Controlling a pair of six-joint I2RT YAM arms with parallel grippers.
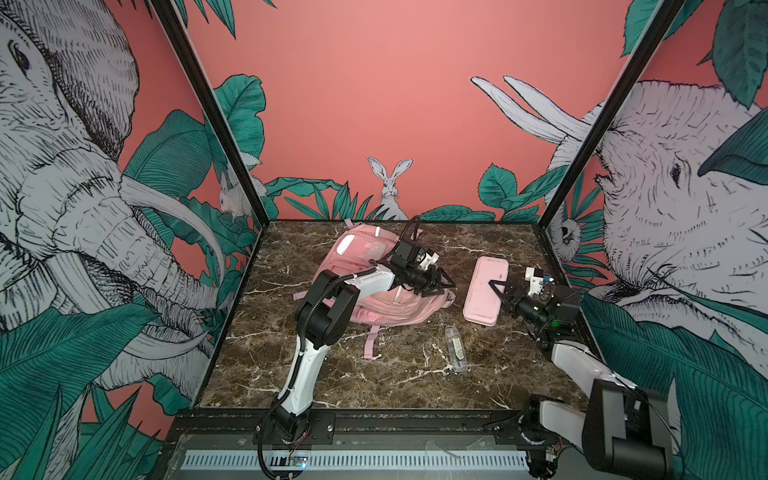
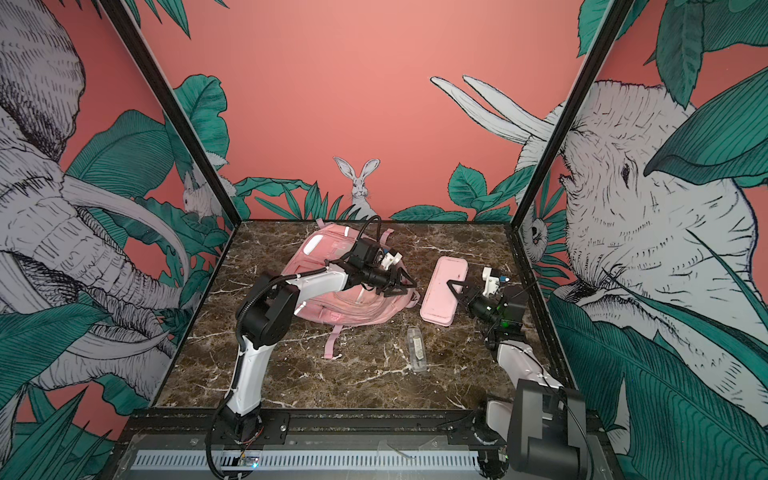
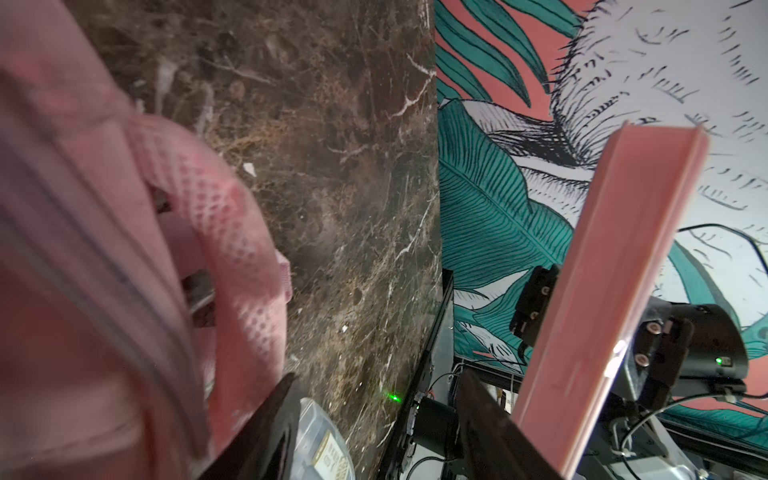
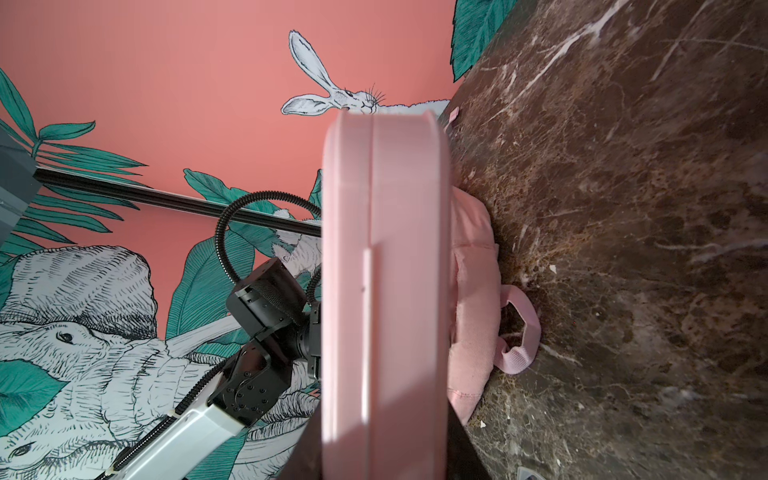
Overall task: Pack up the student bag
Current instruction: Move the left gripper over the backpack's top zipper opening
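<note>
The right gripper (image 1: 497,289) is clamped across the thin edge of a flat pink pencil case (image 1: 482,282). The case looks raised off the marble table (image 1: 332,374), though from above it is hard to say whether its far end is clear. Its long axis runs about twelve to six in both top views. From this gripper the student bag (image 1: 357,257) lies at nine o'clock, flat on the table, with a strip of bare marble between them. The left gripper (image 1: 440,284) is the nearer one: it hangs over the bag's three o'clock edge with its jaws apart and nothing in them. I cannot tell whether a zip is open, and nothing shows inside the bag. The pencil case is shut. At its six o'clock a clear case (image 1: 456,348) holds something pale.
</note>
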